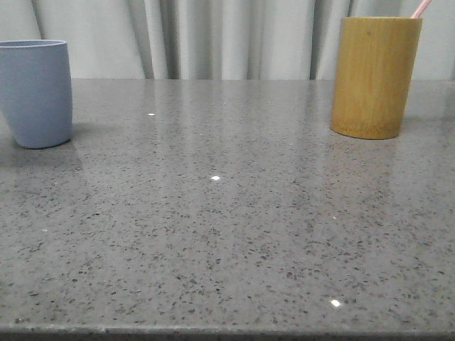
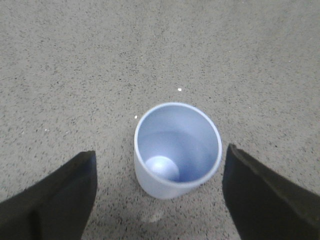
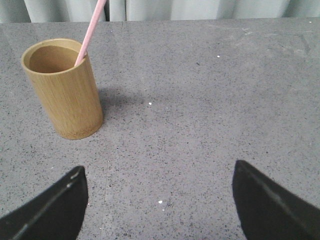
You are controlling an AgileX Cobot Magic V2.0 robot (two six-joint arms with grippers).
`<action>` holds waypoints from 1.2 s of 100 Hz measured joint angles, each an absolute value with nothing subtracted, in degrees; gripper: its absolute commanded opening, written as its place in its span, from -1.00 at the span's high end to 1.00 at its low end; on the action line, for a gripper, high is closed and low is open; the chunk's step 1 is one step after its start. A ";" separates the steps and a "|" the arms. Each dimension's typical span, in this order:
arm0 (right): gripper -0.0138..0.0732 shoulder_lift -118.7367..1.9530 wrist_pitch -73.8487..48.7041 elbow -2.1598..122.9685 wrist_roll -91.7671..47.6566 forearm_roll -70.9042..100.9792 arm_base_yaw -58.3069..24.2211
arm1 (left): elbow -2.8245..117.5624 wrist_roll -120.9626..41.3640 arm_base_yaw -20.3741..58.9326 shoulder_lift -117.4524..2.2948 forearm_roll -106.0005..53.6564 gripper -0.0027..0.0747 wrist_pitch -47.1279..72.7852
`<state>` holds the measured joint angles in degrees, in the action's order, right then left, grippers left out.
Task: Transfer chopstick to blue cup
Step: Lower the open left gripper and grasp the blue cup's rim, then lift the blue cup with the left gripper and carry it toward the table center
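Observation:
The blue cup [image 1: 34, 92] stands upright at the far left of the table, empty inside in the left wrist view [image 2: 177, 149]. A pale pink chopstick [image 1: 421, 8] pokes out of the yellow-brown bamboo cup [image 1: 375, 77] at the back right; the right wrist view shows it leaning on that cup's rim [image 3: 90, 31]. My left gripper [image 2: 159, 172] hangs open above the blue cup, its black fingers wide on either side and apart from it. My right gripper [image 3: 159, 185] is open over bare table, some way from the bamboo cup [image 3: 62, 87]. Neither gripper shows in the front view.
The grey speckled stone table [image 1: 227, 213] stretches between the two cups, with its front edge at the bottom of the front view. Pale curtains [image 1: 213, 35] hang behind the table.

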<state>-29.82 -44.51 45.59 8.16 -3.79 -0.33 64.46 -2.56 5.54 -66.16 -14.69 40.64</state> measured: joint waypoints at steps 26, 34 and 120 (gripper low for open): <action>-0.68 -29.82 -44.51 45.59 8.16 -3.79 -0.33 | 72.55 -2.56 5.54 -77.83 -14.12 -0.30 44.99; -0.68 -29.82 -44.51 45.59 8.16 -3.79 -0.33 | 73.09 -2.56 5.54 -80.27 -14.12 -0.23 45.54; -0.68 -29.82 -44.51 45.59 8.16 -3.79 -0.33 | 73.66 -3.84 5.54 -86.85 -13.87 0.98 48.35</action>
<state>-29.82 -44.51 45.59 8.16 -3.79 -0.33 73.66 -3.84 5.54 -86.85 -13.87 48.35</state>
